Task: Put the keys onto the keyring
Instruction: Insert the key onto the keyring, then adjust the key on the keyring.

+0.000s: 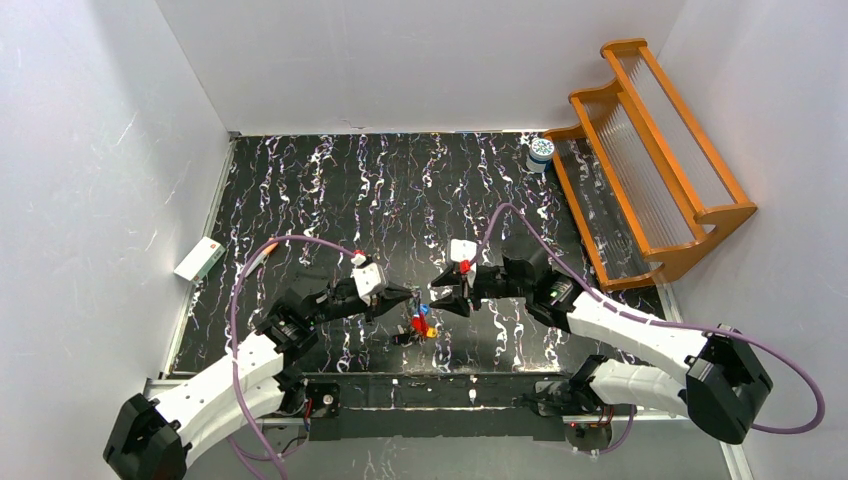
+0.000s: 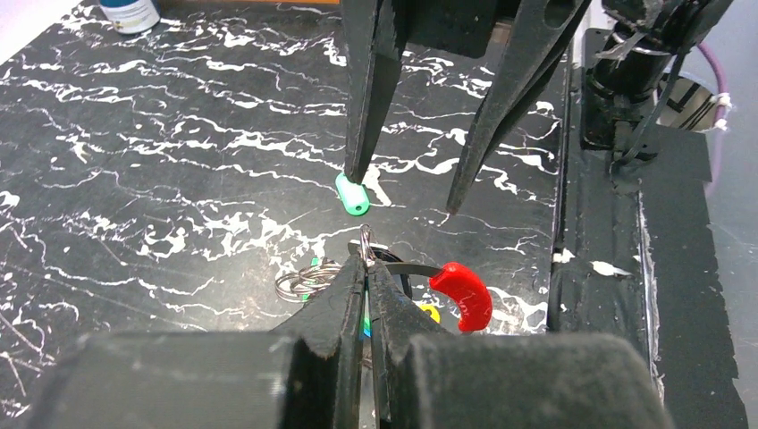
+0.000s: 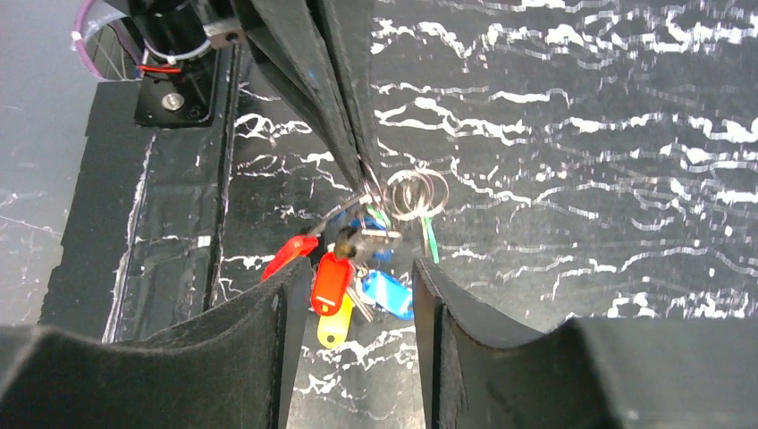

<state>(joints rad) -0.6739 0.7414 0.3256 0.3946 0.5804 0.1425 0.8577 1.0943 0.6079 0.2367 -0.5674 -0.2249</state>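
The keyring [image 3: 416, 192], coils of thin silvery wire, hangs well above the black marbled table. My left gripper [image 2: 367, 264] is shut on its wire, which pokes out past the fingertips. Keys with red [image 3: 332, 281], yellow [image 3: 335, 323] and blue [image 3: 390, 293] heads dangle from it in a bunch [image 1: 422, 325]. A curved red tag [image 2: 463, 293] sticks out to one side. My right gripper [image 3: 359, 268] faces the left gripper [image 1: 405, 293] and stands open just short of the bunch, touching none of it. A green key head [image 2: 352, 194] sits by one right fingertip.
A white-and-blue jar [image 1: 541, 151] stands at the back right, beside an orange wooden rack [image 1: 650, 150]. A small white box [image 1: 199, 259] lies at the table's left edge. The arms' bases and black mounting strip [image 1: 420, 395] run along the near edge.
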